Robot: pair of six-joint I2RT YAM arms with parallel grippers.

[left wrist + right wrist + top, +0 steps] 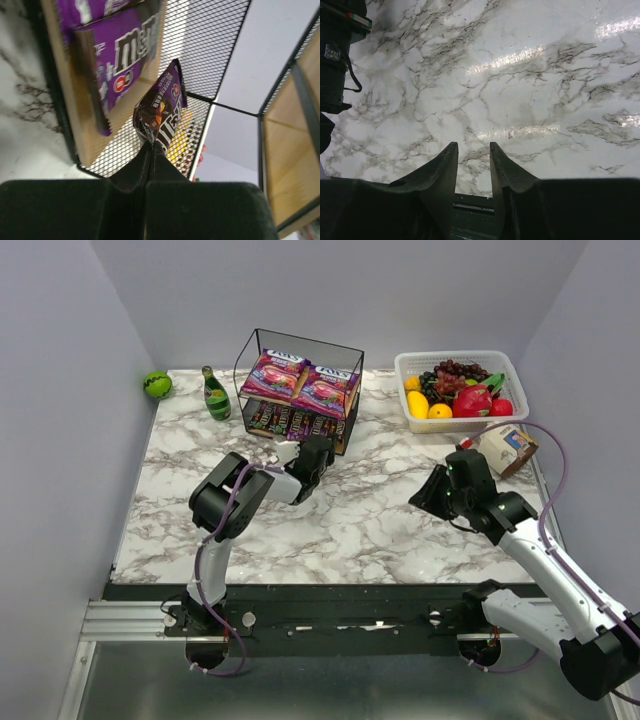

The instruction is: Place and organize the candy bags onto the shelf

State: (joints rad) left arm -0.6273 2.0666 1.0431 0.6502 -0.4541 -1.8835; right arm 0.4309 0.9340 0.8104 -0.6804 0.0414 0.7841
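Note:
The shelf (300, 343) stands at the back middle of the table. Two pink-purple FOX'S candy bags (300, 382) lie side by side on its upper board, and several dark M&M's packets (290, 420) lie in a row on the lower one. My left gripper (322, 452) is at the shelf's lower right front. It is shut on the crimped end of one more M&M's packet (161, 107), which points into the lower tier next to the packets (122, 55) lying there. My right gripper (473, 146) hovers open over bare marble, holding nothing.
A white basket (462, 362) of fruit sits at the back right with a small beige carton (508, 448) in front of it. A green bottle (215, 393) and a green ball (157, 384) stand at the back left. The shelf's wire mesh wall (210, 45) is close behind the held packet.

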